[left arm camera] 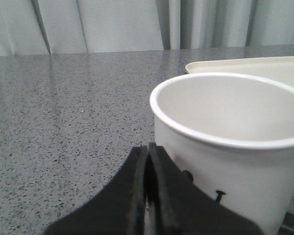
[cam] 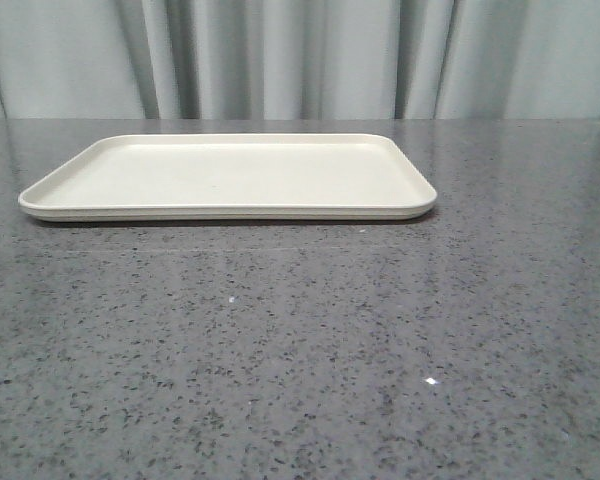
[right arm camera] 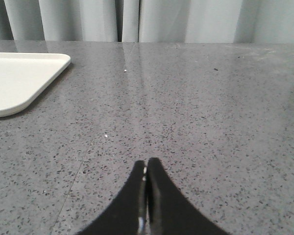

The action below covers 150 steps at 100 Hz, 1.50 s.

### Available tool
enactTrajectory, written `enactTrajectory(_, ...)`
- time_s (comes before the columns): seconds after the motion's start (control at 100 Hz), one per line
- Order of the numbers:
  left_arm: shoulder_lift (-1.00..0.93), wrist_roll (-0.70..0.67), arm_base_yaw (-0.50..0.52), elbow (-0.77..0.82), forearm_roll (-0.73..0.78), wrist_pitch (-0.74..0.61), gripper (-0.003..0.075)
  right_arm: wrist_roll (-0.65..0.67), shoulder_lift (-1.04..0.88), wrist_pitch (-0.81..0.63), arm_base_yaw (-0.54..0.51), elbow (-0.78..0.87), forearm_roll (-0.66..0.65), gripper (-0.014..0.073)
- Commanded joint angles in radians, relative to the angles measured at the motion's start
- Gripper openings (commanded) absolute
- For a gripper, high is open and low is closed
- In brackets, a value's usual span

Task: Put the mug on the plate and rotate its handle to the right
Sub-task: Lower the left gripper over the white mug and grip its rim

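Left side: the left hand is closed, its two black fingers pressed together with nothing between them. It sits low over the grey speckled surface. The mug stands upright just beside this hand, white, with an open mouth showing an empty interior. Small black printed marks are visible low on its near wall. The handle cannot be made out from this camera. Whether the fingers touch the mug wall cannot be determined. The mug rests on the surface, not on the plate; a corner of the plate shows behind the mug's rim.

Centre: in the front view the plate lies flat on the surface, towards the far side, in front of a grey pleated curtain. It is cream-coloured, rectangular with rounded corners and a low raised rim. Nothing stands on it. Neither the mug nor either hand appears in this view.

Right side: the right hand is closed, fingers meeting, gripping nothing. It is held low over bare surface. One rounded corner of the plate is visible, well apart from this hand.
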Motion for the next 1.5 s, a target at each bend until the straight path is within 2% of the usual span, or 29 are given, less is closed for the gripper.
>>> enactTrajectory(0.0, -0.029, -0.002, 0.000, 0.011, -0.005, -0.084, -0.0020, -0.008, -0.017, -0.084, -0.005, 0.000, 0.002, -0.0065)
enactTrajectory(0.83, -0.029, -0.002, 0.000, 0.011, -0.005, -0.084, -0.0020, -0.030, -0.017, -0.075, -0.005, 0.000, -0.045, -0.0065)
enactTrajectory(1.12, -0.029, -0.006, 0.000, -0.034, -0.087, -0.139, -0.0020, -0.024, -0.017, -0.263, -0.005, -0.011, -0.034, -0.0065)
enactTrajectory(1.31, -0.024, -0.006, 0.000, -0.154, -0.144, -0.080, -0.0020, -0.024, -0.013, -0.143, -0.005, -0.120, 0.008, -0.0065)
enactTrajectory(1.49, 0.062, -0.009, 0.000, -0.329, -0.145, 0.123, -0.0020, -0.024, -0.006, 0.039, -0.005, -0.270, 0.008, -0.0065)
